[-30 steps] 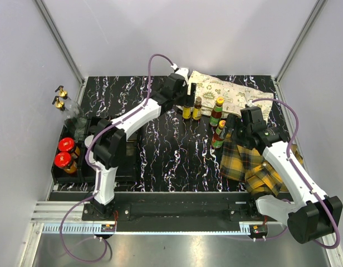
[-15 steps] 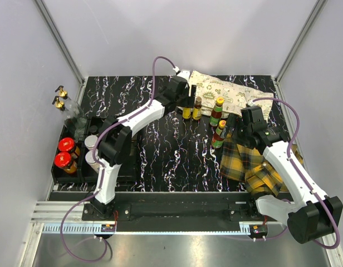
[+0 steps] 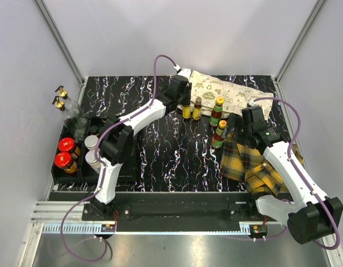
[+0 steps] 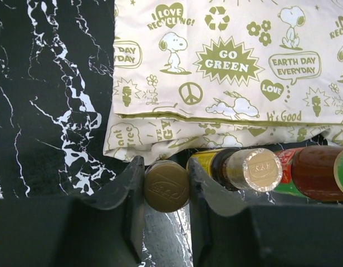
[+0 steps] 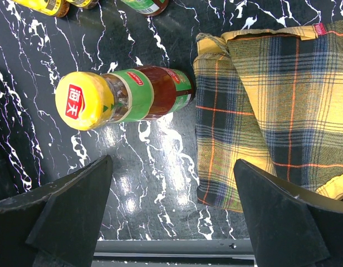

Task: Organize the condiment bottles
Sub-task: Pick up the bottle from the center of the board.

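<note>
My left gripper (image 4: 166, 181) is shut on the gold cap of a small yellow-labelled bottle (image 4: 166, 186), which stands at the edge of the printed cloth bag (image 4: 227, 72). From above, this gripper (image 3: 184, 103) sits over that bottle (image 3: 186, 112). A second small dark bottle (image 4: 246, 169) stands just to its right. Two taller green-labelled sauce bottles (image 3: 217, 111) (image 3: 219, 133) stand further right. My right gripper (image 5: 174, 194) is open, with the yellow-capped sauce bottle (image 5: 127, 100) beyond its fingertips and nothing between its fingers.
A black compartment tray (image 3: 77, 175) at the left holds two red-lidded jars (image 3: 64, 153) and two silver-lidded shakers (image 3: 92, 150). Two gold-capped clear bottles (image 3: 61, 99) stand in its back left corner. A yellow plaid cloth (image 3: 255, 164) lies under the right arm.
The left gripper's jaws have closed onto the small bottle's gold cap. The left elbow has shifted right, uncovering the shakers in the tray. The right arm has not moved.
</note>
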### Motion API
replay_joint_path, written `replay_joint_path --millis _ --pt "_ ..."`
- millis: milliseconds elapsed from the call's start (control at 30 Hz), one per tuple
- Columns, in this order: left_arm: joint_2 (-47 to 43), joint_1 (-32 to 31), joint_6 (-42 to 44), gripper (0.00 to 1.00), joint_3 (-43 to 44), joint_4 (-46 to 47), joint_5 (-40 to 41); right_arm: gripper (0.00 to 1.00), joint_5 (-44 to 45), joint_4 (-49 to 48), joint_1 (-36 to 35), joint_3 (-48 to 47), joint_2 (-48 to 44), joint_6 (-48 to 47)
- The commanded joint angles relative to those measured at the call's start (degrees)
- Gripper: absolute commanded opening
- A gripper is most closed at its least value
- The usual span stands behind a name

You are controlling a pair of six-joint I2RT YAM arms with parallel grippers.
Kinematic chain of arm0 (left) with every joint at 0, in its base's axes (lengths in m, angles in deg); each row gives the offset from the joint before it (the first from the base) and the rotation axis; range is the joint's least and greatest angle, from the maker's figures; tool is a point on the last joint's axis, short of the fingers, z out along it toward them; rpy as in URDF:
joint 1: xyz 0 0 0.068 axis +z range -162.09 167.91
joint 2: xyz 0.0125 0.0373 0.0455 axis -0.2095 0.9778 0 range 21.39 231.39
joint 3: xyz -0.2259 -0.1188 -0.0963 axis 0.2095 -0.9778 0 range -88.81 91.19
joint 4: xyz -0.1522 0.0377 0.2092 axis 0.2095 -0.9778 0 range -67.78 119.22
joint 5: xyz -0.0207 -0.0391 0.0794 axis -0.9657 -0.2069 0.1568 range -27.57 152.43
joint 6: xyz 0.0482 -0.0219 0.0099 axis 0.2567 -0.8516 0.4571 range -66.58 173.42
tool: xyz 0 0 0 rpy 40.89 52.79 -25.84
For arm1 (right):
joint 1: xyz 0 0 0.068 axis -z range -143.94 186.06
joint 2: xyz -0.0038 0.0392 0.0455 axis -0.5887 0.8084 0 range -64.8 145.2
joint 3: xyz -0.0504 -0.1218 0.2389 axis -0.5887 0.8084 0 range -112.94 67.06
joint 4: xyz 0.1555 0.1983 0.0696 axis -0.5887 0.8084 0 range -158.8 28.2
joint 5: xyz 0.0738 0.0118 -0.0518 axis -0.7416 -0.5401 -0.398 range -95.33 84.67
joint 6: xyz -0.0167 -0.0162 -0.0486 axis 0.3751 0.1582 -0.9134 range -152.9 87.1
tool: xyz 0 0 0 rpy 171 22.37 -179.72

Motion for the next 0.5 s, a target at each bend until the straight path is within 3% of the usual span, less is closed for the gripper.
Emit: replay_joint_path --millis 0,33,467 --pt "-1.1 -0.1 0.7 0.12 2.7 1.8 0.9 1.0 1.5 0.3 0.5 -2.1 -1.4 -0.7" --pt "-1.5 0.0 1.0 0.0 2.6 1.5 1.0 1.0 1.5 0.2 0.3 -2.1 -1.3 -0.7" --pt "-16.7 -0.1 3.3 0.0 -2.9 -1.0 6.1 1.0 0.9 0.2 0.5 -1.9 -2.0 -0.4"
